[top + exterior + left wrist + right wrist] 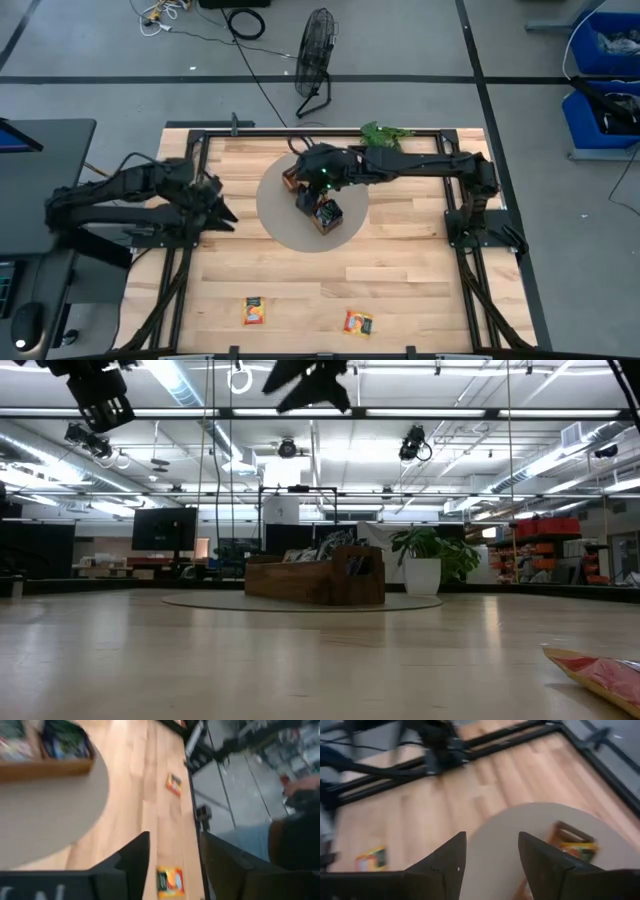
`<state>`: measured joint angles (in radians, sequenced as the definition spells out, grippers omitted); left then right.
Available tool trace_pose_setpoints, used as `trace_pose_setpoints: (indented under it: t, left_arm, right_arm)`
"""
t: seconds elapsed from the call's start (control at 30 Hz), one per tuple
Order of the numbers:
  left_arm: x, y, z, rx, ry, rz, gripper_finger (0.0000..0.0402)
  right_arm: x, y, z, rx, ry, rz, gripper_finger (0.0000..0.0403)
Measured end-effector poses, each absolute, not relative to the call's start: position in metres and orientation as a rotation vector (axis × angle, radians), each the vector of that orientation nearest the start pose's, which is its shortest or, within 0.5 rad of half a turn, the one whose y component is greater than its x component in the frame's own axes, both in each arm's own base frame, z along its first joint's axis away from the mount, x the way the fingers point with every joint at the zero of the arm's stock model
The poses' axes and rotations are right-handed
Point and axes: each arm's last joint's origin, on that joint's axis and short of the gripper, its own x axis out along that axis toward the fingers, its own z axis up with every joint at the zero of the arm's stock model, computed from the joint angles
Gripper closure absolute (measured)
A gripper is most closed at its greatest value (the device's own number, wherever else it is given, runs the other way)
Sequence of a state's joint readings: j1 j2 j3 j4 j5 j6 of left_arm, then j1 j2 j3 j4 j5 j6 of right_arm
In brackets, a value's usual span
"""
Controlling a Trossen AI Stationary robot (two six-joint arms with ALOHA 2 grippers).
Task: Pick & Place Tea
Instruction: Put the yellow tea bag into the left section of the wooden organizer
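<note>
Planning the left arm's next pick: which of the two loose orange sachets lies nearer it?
The orange sachet on the left arm's side; the other orange sachet lies farther toward the right arm's side.

In the high view the right arm lies across the wooden tray (322, 205), hiding most of its compartments, and the right hand (312, 182) is a dark mass whose fingers cannot be made out against it. The packets inside the tray are too small to tell apart. In the low view one orange tea sachet (600, 672) is cut off by the picture's edge. The left wrist view is smeared: the tray corner (47, 767) is cut off, and a person (295, 827) beyond the desk (145, 780) shows only as a blurred shape.
</note>
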<state>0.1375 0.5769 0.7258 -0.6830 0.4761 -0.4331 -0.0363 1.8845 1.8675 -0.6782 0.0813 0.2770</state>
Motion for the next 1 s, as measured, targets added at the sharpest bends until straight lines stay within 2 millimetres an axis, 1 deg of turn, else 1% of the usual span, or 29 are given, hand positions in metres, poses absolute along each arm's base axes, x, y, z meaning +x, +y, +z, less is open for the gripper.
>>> trace_pose_setpoints:
  t: [0.1, 0.2, 0.37, 0.53, 0.6, 0.7, 0.83, 1.0]
  left_arm:
    - [0.128, -0.005, 0.288, -0.587, 0.672, -0.248, 0.0199]
    - [0.142, -0.014, 0.278, -0.587, 0.774, -0.258, 0.0185]
    - [0.168, -0.035, 0.26, -0.613, 0.927, -0.294, 0.0182]
    - [0.186, -0.06, 0.239, -0.634, 1.083, -0.31, 0.0188]
    - [0.194, -0.07, 0.231, -0.64, 1.117, -0.314, 0.0188]
    - [0.206, -0.083, 0.221, -0.63, 1.118, -0.305, 0.0188]
    - [0.219, -0.099, 0.204, -0.584, 1.121, -0.296, 0.0188]
    - [0.226, -0.116, 0.179, -0.542, 1.206, -0.27, 0.0189]
  right_arm:
    - [0.417, -0.003, 0.357, 0.255, 0.657, -0.131, 0.0215]
    - [0.412, 0.011, 0.366, 0.25, 0.639, -0.093, 0.0219]
    - [0.395, 0.024, 0.379, 0.234, 0.649, -0.072, 0.0234]
    - [0.377, 0.036, 0.391, 0.211, 0.682, -0.04, 0.0248]
    - [0.37, 0.041, 0.395, 0.202, 0.688, -0.019, 0.0251]
    - [0.363, 0.048, 0.399, 0.185, 0.704, 0.008, 0.0254]
    - [0.356, 0.055, 0.398, 0.17, 0.747, 0.022, 0.0255]
    - [0.352, 0.067, 0.396, 0.127, 0.773, 0.043, 0.0255]
